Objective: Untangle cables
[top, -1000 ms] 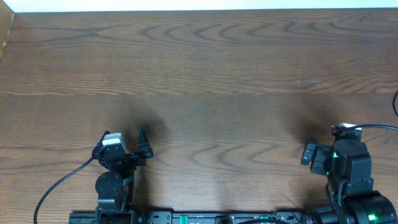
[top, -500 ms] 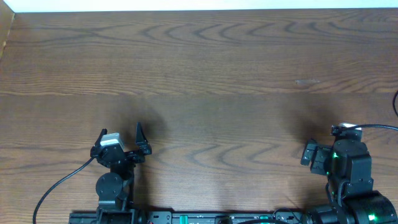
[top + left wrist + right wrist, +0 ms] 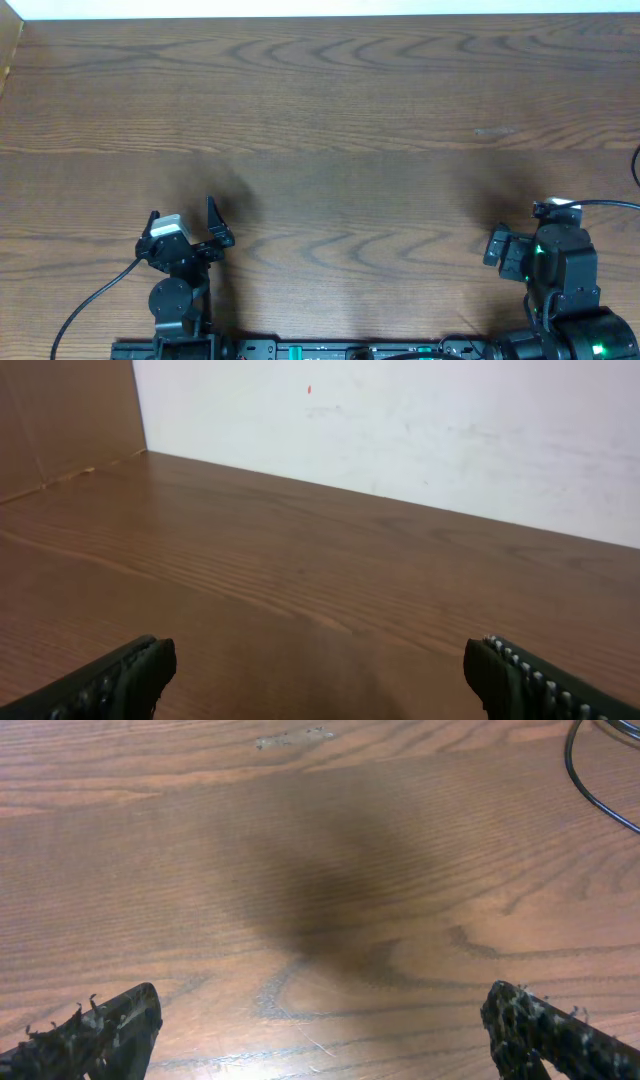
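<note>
- We see our left tool near the front edge of the brown wooden counter, on the left side.
- Its two dark fingers are spread wide apart. There is only bare wood between them, so it holds nothing.
- From the left wrist, we look across the counter to a white wall. A brown board stands in the far left corner.
- Our right tool is near the front edge too, on the right side, well apart from the left one.
- Its fingers are also wide open, with nothing held between them. A dark shadow lies on the wood in front of them.
- A thin black cord curves over the wood at the far right edge of the counter. It also shows at the right edge from above.
- We cannot tell if that cord is one of the cables to untangle or part of the robot.
- We cannot tell from these views where the other cables are.
</note>
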